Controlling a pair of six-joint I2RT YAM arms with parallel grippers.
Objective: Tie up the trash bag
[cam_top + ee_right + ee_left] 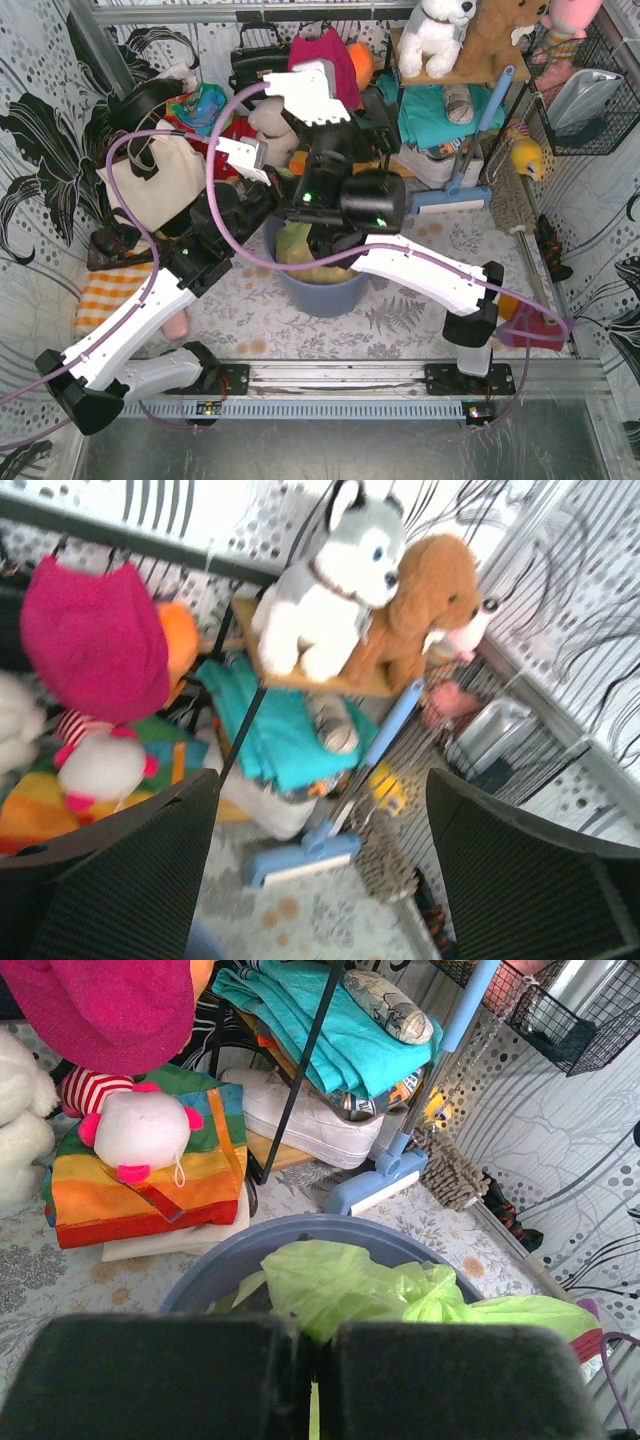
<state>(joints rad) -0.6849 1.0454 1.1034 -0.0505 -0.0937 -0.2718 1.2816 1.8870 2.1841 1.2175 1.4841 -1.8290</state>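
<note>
The trash bag (340, 1280) is sitting inside the blue bin (215, 1260). Its green top is puffing up over the bin's rim. No knot is showing, so I think you are only starting. The top is being gathered, and the twisting and tying are not yet done.

Your left gripper (315, 1350) is sitting right over the bin. It is squeezed tight, and a thin bit of green bag is peeking out between its pads. So it is looking like you are pinching the bag's edge there.

Your right gripper (325, 870) is spread wide and is holding nothing. It is hanging up high over the far side of the bin and pointing at the shelf (330, 685) behind the bin. No bag is showing between its fingers, so it is well apart from the bag.
</note>
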